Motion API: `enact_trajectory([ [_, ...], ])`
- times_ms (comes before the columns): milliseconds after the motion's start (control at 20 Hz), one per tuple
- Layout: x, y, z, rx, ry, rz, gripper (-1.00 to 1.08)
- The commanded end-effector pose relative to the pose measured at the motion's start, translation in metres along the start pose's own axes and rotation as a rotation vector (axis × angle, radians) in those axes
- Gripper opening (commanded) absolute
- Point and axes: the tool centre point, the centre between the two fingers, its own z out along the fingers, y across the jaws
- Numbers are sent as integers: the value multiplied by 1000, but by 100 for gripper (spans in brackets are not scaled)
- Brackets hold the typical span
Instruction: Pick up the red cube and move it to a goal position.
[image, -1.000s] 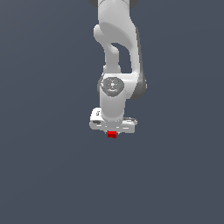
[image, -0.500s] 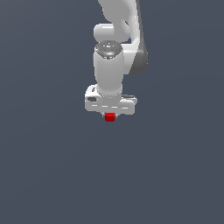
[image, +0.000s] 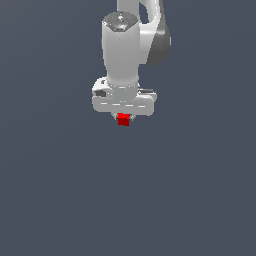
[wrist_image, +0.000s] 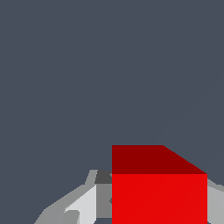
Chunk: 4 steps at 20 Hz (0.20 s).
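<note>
The red cube (image: 123, 120) is tiny and bright red, and sits just under the white hand of my arm in the exterior view. My gripper (image: 123, 119) is shut on it and holds it in the air above the grey floor. In the wrist view the red cube (wrist_image: 158, 188) fills the near part of the picture, with a grey finger (wrist_image: 83, 203) against one side and another finger (wrist_image: 215, 201) at the other side. The fingers are mostly hidden by the hand in the exterior view.
The white arm (image: 122, 50) rises above the hand toward the top of the exterior view. A plain dark grey floor (image: 60, 200) lies all around. No goal marker shows.
The arm has lifted with the red cube in the gripper, moving higher in the exterior view. The wrist now points more steeply down.
</note>
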Motion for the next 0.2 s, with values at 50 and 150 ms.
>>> enact_trajectory([
  [50,-3,1,-9,0,-1,0,-100],
  [150,-3,2,-10,0,-1,0,-100],
])
